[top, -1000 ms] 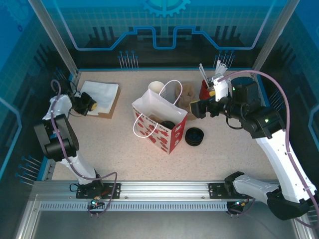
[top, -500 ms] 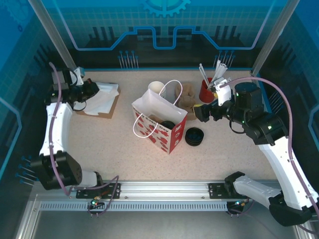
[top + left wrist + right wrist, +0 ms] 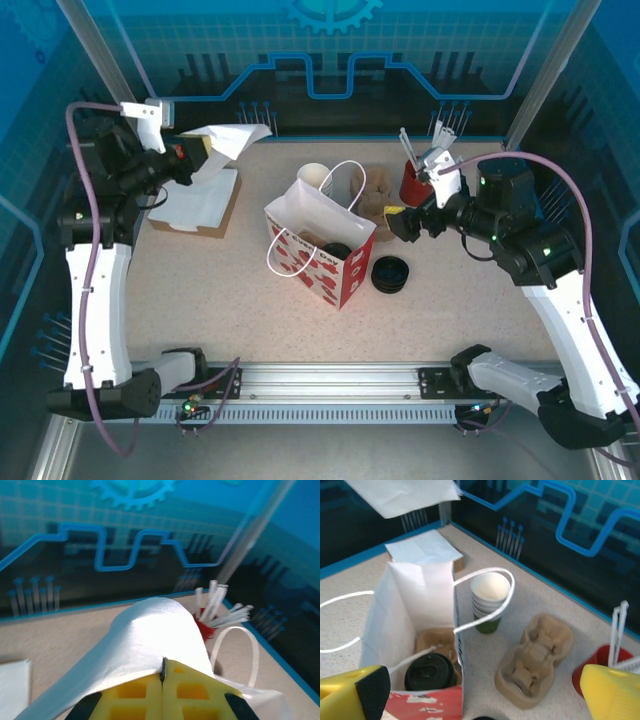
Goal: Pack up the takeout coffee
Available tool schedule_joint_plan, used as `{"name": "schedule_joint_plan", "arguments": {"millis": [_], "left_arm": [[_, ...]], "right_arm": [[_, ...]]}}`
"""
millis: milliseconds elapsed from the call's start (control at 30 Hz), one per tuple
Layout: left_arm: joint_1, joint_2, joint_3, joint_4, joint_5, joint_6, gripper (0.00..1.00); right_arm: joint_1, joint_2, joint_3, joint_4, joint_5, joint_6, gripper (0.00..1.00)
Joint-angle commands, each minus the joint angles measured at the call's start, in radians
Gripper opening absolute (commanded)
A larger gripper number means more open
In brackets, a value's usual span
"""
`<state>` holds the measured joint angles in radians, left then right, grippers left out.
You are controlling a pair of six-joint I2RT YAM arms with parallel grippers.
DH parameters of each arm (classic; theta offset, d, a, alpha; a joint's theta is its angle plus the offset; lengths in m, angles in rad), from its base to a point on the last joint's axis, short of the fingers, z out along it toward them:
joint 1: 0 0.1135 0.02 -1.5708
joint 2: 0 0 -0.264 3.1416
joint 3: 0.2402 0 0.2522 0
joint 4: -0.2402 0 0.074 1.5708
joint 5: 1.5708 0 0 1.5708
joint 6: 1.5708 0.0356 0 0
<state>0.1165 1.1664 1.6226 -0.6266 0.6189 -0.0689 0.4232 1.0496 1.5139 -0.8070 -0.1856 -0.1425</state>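
- Across the overhead view, a speckled beige table (image 3: 200, 300) takes up the middle of the frame. Blue walls with a circuit pattern (image 3: 330, 50) close it in, and a metal rail (image 3: 320, 395) runs along the bottom.
- At frame centre stands an open white paper bag (image 3: 318, 262) with red hearts on its side. The takeout coffee (image 3: 430, 671) sits upright inside it, black lid up, on a pulp tray at the bag's bottom.
- Just above the bag are a stack of lidless cups (image 3: 313, 177) and some pulp cup carriers (image 3: 377, 195). A red cup of white stirrers (image 3: 412, 182) stands to their right.
- A stack of black lids (image 3: 390, 273) lies just beside the bag's lower right corner.
- At upper left, a pile of napkins (image 3: 195, 200) rests on brown card.
- The left gripper (image 3: 190, 155) hangs over that pile, its fingers pinched together on 1 white napkin (image 3: 235, 140) that fans out to the right.
- The right gripper (image 3: 397, 222), right of the bag, has its jaws spread wide and holds nothing. In its wrist view one of the bag's looped handles crosses in front of the stack of cups.
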Motion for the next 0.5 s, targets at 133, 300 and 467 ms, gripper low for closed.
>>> {"name": "schedule_joint_plan", "arguments": {"millis": [133,300,467], "left_arm": [[-0.101,0.004,0.152,-0.005,0.271,0.035,0.00],[-0.165,0.019,0.212,-0.037,0.332,0.069,0.00],[-0.212,0.031,0.237,-0.071,0.347,0.107,0.00]], "right_arm": [[0.088,0.123,0.196,-0.014,-0.167,-0.194,1.00],[0.148,0.201,0.282,-0.011,-0.194,-0.248,1.00],[0.174,0.241,0.353,0.002,-0.245,-0.276,1.00]]}}
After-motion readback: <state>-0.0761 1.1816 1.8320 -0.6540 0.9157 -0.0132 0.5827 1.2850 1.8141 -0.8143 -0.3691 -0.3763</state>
